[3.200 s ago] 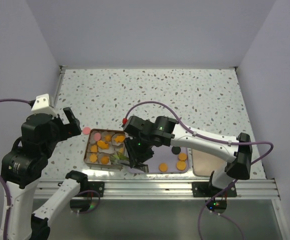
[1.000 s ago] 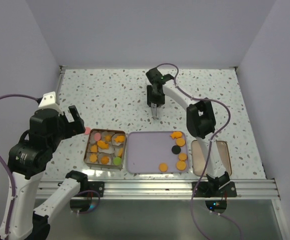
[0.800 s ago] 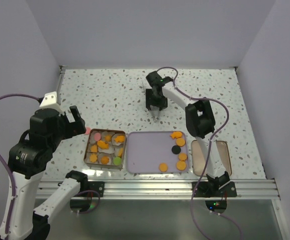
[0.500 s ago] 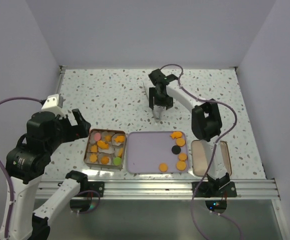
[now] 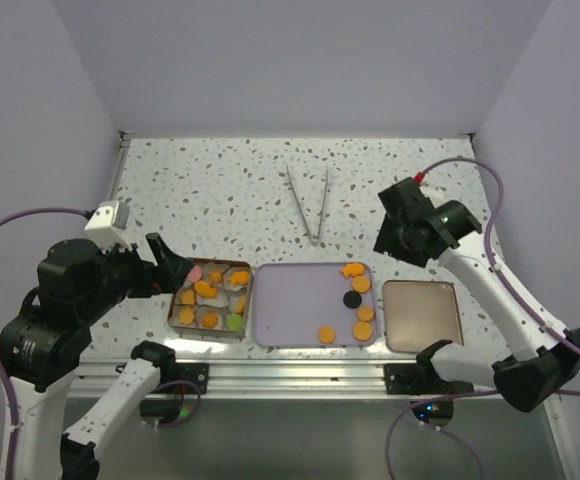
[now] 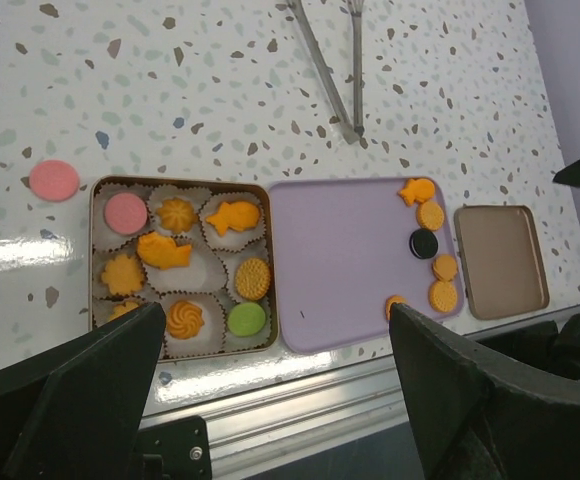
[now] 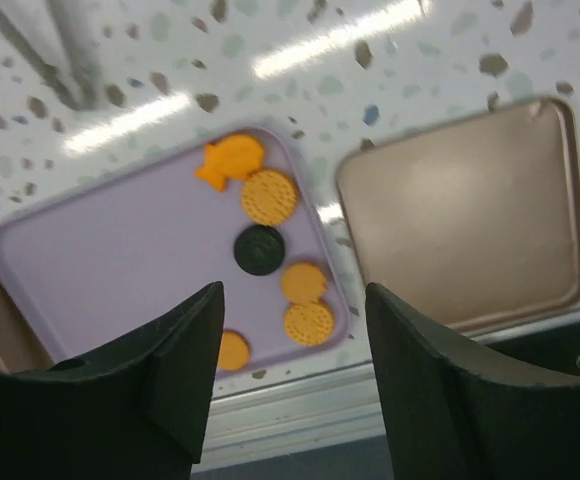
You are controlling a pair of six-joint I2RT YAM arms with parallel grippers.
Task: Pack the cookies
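Several orange cookies and one black disc (image 5: 351, 298) lie along the right side of the purple tray (image 5: 295, 300); they also show in the right wrist view (image 7: 259, 249). The brown tin (image 6: 93, 260) holds paper cups with orange cookies, a pink one (image 6: 125, 212) and a green one (image 6: 246, 319). A loose pink cookie (image 6: 54, 180) lies on the table left of the tin. My left gripper (image 5: 175, 270) is open and empty, high above the tin's left edge (image 6: 275, 400). My right gripper (image 5: 395, 240) is open and empty, above the tray's right end (image 7: 295, 390).
Metal tongs (image 5: 310, 205) lie on the speckled table beyond the tray, tips away from it. The tin's brown lid (image 5: 422, 315) lies right of the tray. A metal rail (image 5: 310, 375) runs along the near edge. Walls close in on three sides.
The right arm has let go of the tongs, which now lie on the table, and swung right and nearer, over the tray's right end. The left gripper has drifted slightly right and nearer.
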